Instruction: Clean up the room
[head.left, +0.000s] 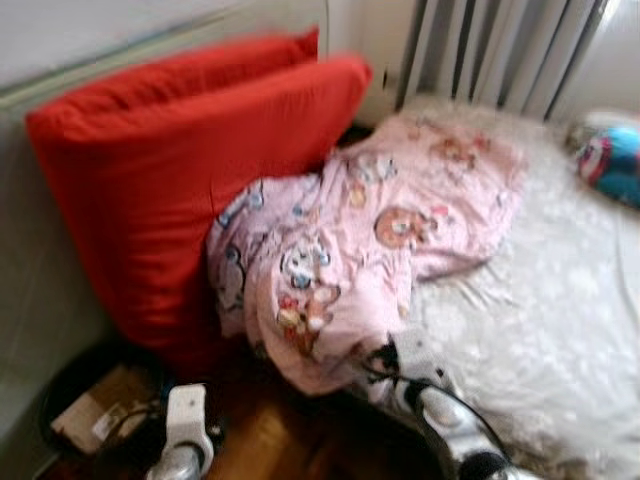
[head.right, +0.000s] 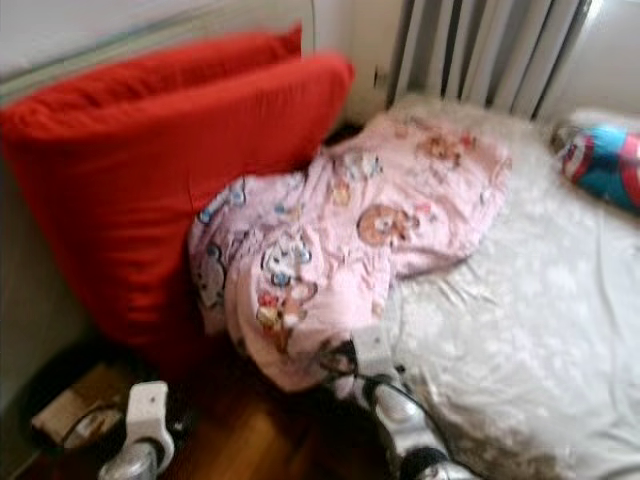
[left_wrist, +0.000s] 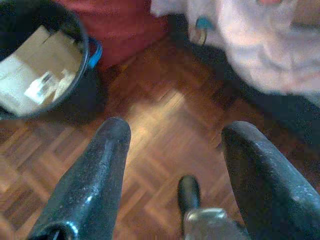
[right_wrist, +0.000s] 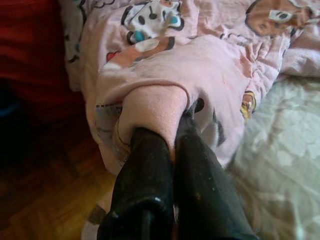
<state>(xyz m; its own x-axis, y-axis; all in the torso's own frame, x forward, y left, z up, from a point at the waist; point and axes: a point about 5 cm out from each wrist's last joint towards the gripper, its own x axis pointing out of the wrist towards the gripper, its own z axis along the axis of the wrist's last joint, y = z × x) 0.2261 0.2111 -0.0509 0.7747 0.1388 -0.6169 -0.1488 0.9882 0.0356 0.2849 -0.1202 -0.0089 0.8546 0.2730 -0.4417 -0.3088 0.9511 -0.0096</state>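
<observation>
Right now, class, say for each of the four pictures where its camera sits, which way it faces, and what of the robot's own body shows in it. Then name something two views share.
Left eye view: on the head, looking down at the pink blanket, red pillows and bed; both silver arms show.
Right eye view: beside it, same scene.
Left wrist view: along the open left gripper at the parquet floor and black bin.
Right wrist view: along the right gripper, shut on a blanket fold.
Shared: blanket in both eye views and the right wrist view.
</observation>
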